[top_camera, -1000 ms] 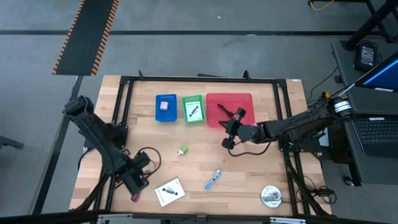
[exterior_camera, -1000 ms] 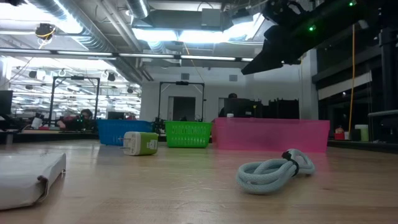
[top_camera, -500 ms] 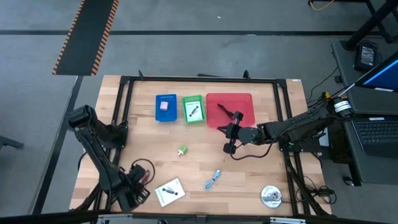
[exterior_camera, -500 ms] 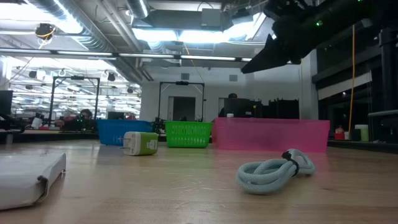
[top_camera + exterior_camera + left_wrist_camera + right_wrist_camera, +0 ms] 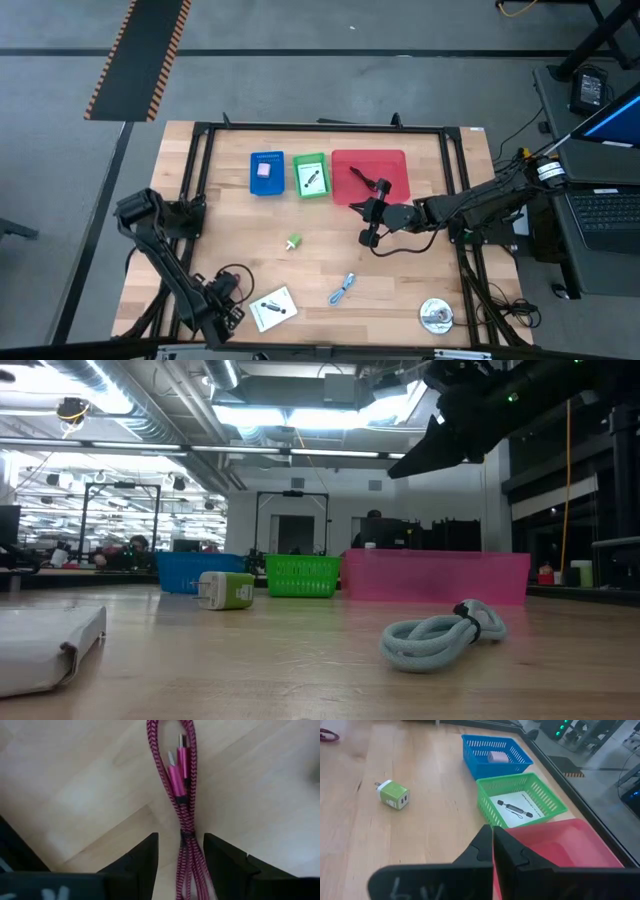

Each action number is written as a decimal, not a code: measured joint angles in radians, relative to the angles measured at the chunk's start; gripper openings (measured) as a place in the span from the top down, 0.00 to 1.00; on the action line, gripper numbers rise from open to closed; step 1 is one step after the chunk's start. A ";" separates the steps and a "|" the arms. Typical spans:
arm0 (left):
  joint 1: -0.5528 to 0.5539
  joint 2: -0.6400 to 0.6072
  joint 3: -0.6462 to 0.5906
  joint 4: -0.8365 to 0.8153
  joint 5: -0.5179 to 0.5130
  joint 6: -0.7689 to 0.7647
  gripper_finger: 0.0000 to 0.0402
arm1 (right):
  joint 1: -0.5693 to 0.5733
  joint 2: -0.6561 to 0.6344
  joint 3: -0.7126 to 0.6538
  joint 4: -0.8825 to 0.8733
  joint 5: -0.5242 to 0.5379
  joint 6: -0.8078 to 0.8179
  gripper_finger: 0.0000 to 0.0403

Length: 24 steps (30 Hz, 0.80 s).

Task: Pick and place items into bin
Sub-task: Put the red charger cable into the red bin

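On the wooden table, a red bin, a green basket holding a printed card and a blue basket sat in a row at upper centre of the high view. The left gripper stood at lower left with its fingers parted astride a maroon cable, while the right gripper, fingers pressed together and empty, hung at the red bin's lower edge. A white packet, a light-blue cable loop and a small green-white charger lay at lower centre.
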<state>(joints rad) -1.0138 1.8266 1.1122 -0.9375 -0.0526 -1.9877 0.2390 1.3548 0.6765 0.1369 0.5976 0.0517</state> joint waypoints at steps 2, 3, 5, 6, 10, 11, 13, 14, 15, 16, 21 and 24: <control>0.000 0.014 0.000 0.003 0.004 0.000 0.63 | 0.000 0.000 0.000 0.000 0.000 0.000 1.00; 0.000 0.019 0.000 0.007 0.003 0.001 0.63 | 0.000 0.000 0.000 0.000 0.000 0.000 1.00; 0.000 0.023 0.001 0.016 0.003 0.001 0.63 | 0.000 0.000 0.000 0.000 0.000 0.000 1.00; 0.000 0.024 0.000 0.020 0.003 0.001 0.63 | 0.000 0.000 0.000 0.000 0.000 0.000 1.00; 0.000 0.024 0.000 0.035 0.006 0.008 0.67 | 0.000 0.000 0.000 0.000 0.000 0.005 1.00; 0.000 0.025 0.000 0.038 0.009 0.009 0.69 | 0.000 0.000 0.000 0.000 0.000 0.013 1.00; 0.001 0.025 0.000 0.046 0.013 0.009 0.75 | 0.000 0.000 0.000 0.000 0.000 0.022 1.00; 0.001 0.025 0.001 0.050 0.011 0.011 0.79 | 0.000 0.000 0.000 0.000 0.000 0.022 1.00; 0.001 0.025 0.001 0.053 0.011 0.017 0.83 | 0.000 0.000 0.000 0.000 0.000 0.022 1.00; 0.001 0.025 0.001 0.057 0.011 0.031 0.87 | 0.000 0.000 0.000 0.000 0.000 0.022 1.00; 0.001 0.019 0.001 0.060 0.011 0.132 0.97 | 0.000 0.000 0.000 0.000 0.000 0.019 1.00; -0.001 -0.007 -0.002 0.054 0.001 0.175 0.97 | 0.000 0.000 0.000 -0.008 0.000 0.019 1.00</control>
<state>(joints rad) -1.0148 1.8198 1.1103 -0.8839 -0.0520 -1.8124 0.2390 1.3551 0.6765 0.1293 0.5976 0.0704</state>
